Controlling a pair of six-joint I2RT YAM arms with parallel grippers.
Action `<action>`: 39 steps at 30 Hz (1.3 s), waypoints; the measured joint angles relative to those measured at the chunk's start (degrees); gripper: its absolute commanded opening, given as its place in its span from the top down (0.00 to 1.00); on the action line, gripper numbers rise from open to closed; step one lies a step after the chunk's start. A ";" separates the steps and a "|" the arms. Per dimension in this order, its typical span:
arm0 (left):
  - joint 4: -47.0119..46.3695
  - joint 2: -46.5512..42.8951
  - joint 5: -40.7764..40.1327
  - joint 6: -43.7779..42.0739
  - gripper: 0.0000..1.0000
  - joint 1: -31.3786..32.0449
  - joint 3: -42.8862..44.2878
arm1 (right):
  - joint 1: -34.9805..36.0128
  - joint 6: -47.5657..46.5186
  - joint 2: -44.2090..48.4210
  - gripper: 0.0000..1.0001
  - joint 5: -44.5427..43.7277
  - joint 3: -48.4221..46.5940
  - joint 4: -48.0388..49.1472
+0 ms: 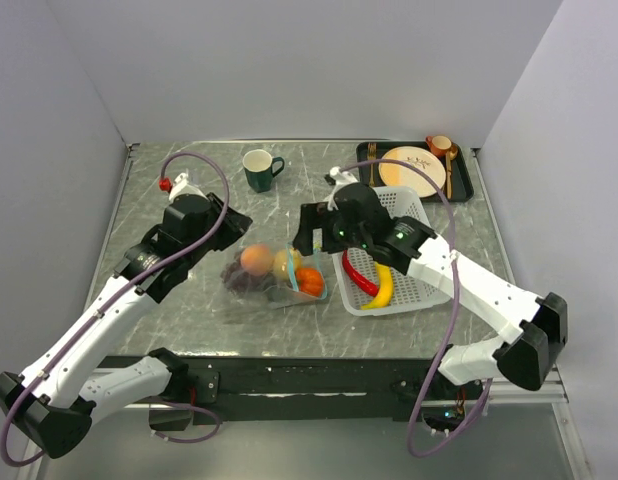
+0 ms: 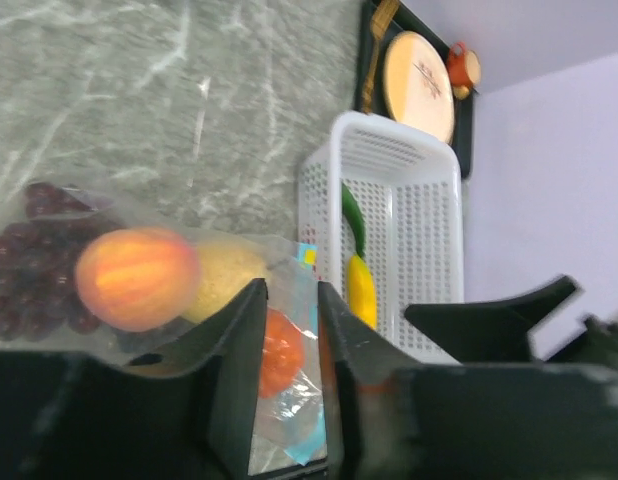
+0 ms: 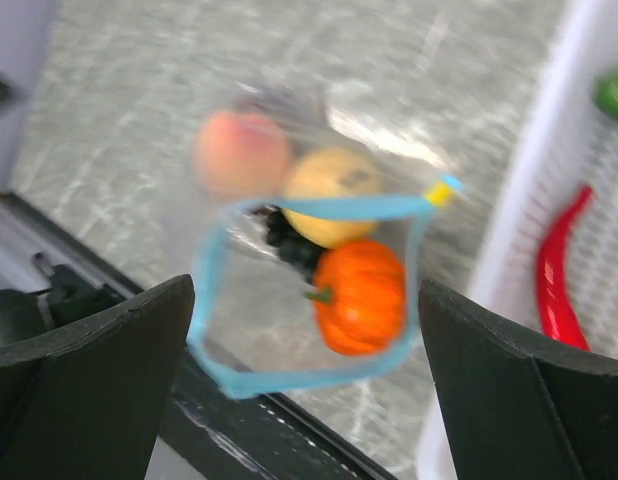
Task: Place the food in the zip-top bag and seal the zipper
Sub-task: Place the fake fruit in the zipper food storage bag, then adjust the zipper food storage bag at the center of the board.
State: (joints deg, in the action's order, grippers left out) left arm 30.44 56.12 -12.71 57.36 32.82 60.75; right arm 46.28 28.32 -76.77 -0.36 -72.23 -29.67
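From above, the bag (image 1: 279, 292) lies on the table (image 1: 189, 300) between the arms, with the peach (image 1: 255, 258) and small pumpkin inside. The banana (image 1: 382, 290) and chili (image 1: 357, 275) lie in the basket (image 1: 414, 205) just beside it.

In the left wrist view, the left gripper (image 2: 289, 295) is over the bag with its fingers a little apart. Whether they pinch the film, I cannot tell. Grapes (image 2: 29, 260) and lemon (image 2: 224, 275) are also bagged.

In the right wrist view, the right gripper (image 3: 304, 300) is spread wide and grasps nothing. The zipper (image 3: 319, 208) gapes unsealed below it.
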 measured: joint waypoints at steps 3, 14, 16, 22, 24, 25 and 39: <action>-1.38 0.00 2.49 -1.40 0.52 0.00 0.00 | -0.31 1.38 1.60 0.14 -1.01 4.24 -0.81; -2.64 5.57 8.15 -5.22 0.44 5.97 1.86 | -2.32 8.26 8.98 0.22 -6.14 14.21 -4.02; -1.33 6.80 7.63 -5.33 0.44 9.55 3.37 | -5.33 9.18 12.37 0.22 -7.34 14.97 -4.31; 4.33 11.87 4.09 -6.10 0.46 14.80 9.97 | -13.88 9.53 18.62 0.20 -8.94 16.48 -4.66; 6.64 13.11 2.75 -6.27 0.47 15.58 11.45 | -14.84 9.44 18.95 0.19 -9.05 16.48 -4.66; 8.17 13.88 1.84 -6.38 0.48 16.02 12.33 | -15.06 9.35 18.97 0.19 -9.03 16.48 -4.68; 19.08 21.05 -5.25 -6.49 0.54 21.46 17.75 | -15.37 9.31 18.36 0.17 -6.32 17.64 -4.13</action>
State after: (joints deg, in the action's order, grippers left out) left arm 49.52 77.17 -17.96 50.87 54.28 78.50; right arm 30.92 37.63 -58.41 -6.68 -54.59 -33.80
